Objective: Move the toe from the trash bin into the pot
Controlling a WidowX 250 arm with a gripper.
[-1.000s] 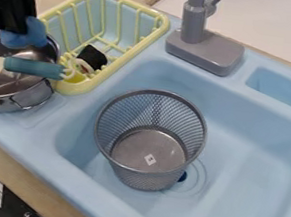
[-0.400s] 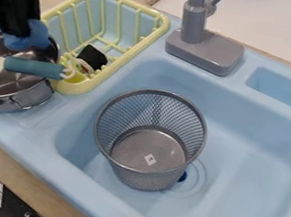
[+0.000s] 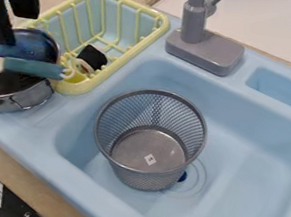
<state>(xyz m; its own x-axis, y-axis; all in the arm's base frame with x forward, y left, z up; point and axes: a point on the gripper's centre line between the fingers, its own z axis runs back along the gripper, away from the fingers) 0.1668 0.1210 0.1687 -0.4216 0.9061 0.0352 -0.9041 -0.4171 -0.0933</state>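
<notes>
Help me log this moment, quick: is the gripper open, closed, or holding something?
Gripper: open, fingers apart at the pot, nothing seen clamped between them.

Trash bin: round, open-topped, of grey metal mesh, narrower toward the base. Stands upright on the floor of the light blue sink, toward the basin's left edge, with a small white label on the solid bottom inside. Pot: round, shiny silver metal. Sits upright on the sink's ledge, at the left edge. Blue toy: partly hidden, blurred in outline. Shows within the pot's mouth, too unclear to tell the exact pose.
</notes>
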